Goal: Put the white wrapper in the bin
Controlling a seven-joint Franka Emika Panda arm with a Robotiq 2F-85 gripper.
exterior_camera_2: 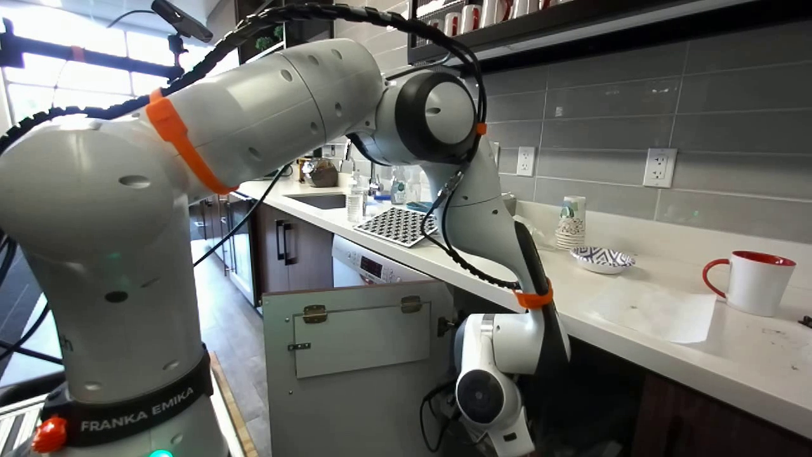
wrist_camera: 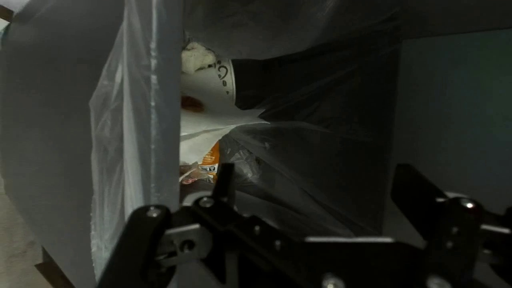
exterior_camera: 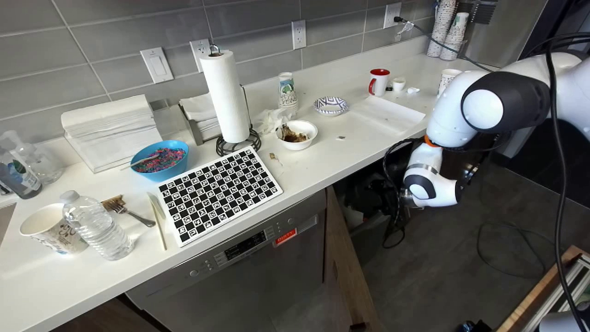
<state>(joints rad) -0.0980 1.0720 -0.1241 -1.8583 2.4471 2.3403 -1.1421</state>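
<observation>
Lined bin (wrist_camera: 167, 120): cup (wrist_camera: 224, 82), orange packet (wrist_camera: 211, 156), perhaps white wrapper (wrist_camera: 222, 120). Tool (wrist_camera: 316, 177) spread.

Behind the long white desk (exterior_camera: 322, 161) rises a grey rectangular-tiled wall (exterior_camera: 258, 30); far left in an exterior view, bright paned windows (exterior_camera_2: 70, 32) glare.

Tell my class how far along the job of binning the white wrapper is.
Looks done: the likely wrapper, a white paper piece, lies in the bin.
In hand: nothing visible; the gripper is open over the bin, jaws apart.
Left: probably just withdrawing the arm, unless the white sheet on the counter is meant, which I cannot rule out.
</observation>
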